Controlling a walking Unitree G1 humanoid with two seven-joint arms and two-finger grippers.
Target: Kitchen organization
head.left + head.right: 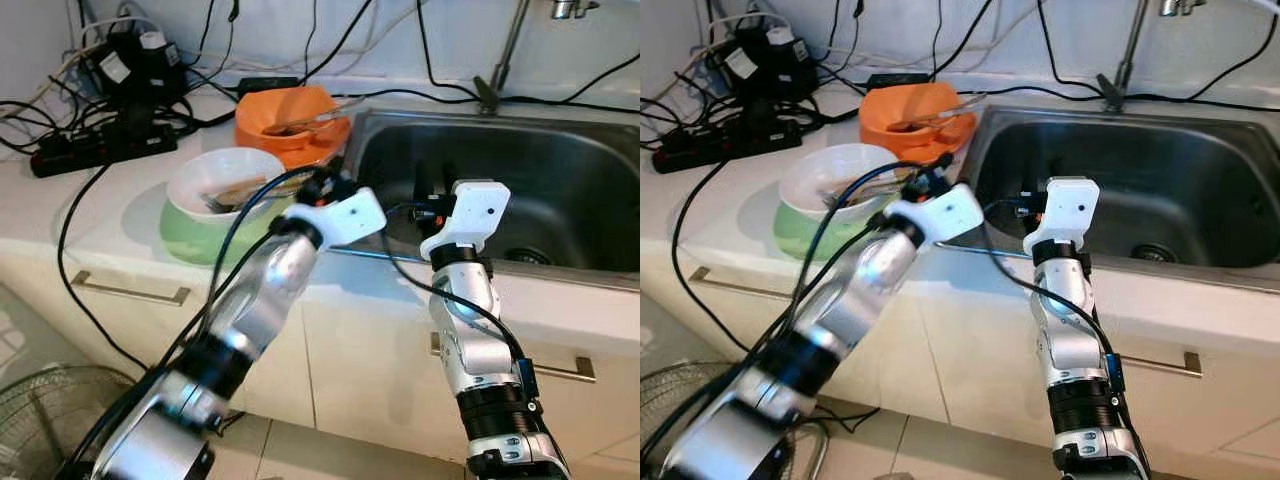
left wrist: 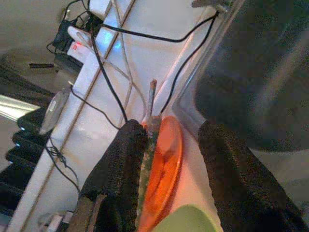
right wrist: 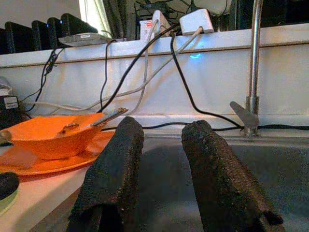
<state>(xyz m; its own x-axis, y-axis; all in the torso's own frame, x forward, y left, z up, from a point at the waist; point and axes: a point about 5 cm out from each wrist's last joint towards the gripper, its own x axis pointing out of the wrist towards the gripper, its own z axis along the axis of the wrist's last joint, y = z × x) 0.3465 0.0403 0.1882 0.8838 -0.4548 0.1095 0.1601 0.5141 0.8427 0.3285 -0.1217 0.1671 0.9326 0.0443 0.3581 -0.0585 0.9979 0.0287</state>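
Note:
An orange bowl (image 1: 290, 112) with a utensil (image 1: 312, 122) in it sits on an orange plate (image 1: 328, 142) on the white counter, left of the steel sink (image 1: 560, 170). In front of it stands a white bowl on a green plate (image 1: 205, 238), holding utensils (image 1: 235, 192). My left gripper (image 1: 322, 182) hovers open between the white bowl's right rim and the orange plate; the left wrist view has the orange plate (image 2: 166, 162) edge-on between its fingers. My right gripper (image 1: 432, 192) is open over the sink's front left corner, pointing at the back wall, with the orange bowl (image 3: 48, 135) off to its side.
A faucet (image 1: 505, 60) rises behind the sink. A black power strip (image 1: 100, 150), adapters and many cables crowd the counter's back left. Drawer handles (image 1: 130, 292) run along the cabinet front. A floor fan (image 1: 50, 415) stands low at the left.

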